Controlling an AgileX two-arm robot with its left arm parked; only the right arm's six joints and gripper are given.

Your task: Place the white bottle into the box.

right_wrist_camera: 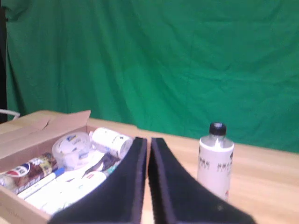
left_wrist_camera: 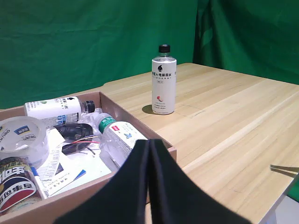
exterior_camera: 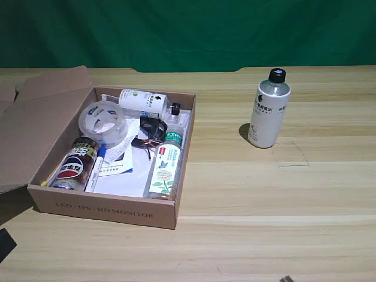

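The white bottle (exterior_camera: 269,109) stands upright on the wooden table (exterior_camera: 282,205), well apart from the box (exterior_camera: 106,208), to its right in the exterior view. The right gripper (right_wrist_camera: 148,140) has its black fingers (right_wrist_camera: 133,186) pressed nearly together, grasping nothing, well short of the bottle.

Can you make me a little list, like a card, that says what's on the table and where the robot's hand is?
target: white bottle with black cap, upright on the table, outside the box
box: open cardboard box at the exterior view's left, flap folded out
inside box: another white bottle lying down, clear green-capped bottle, tape roll, Pepsi can, blue-capped pen, papers
right gripper: right gripper shut, holding nothing, apart from the target bottle
task state: bottle not yet picked up
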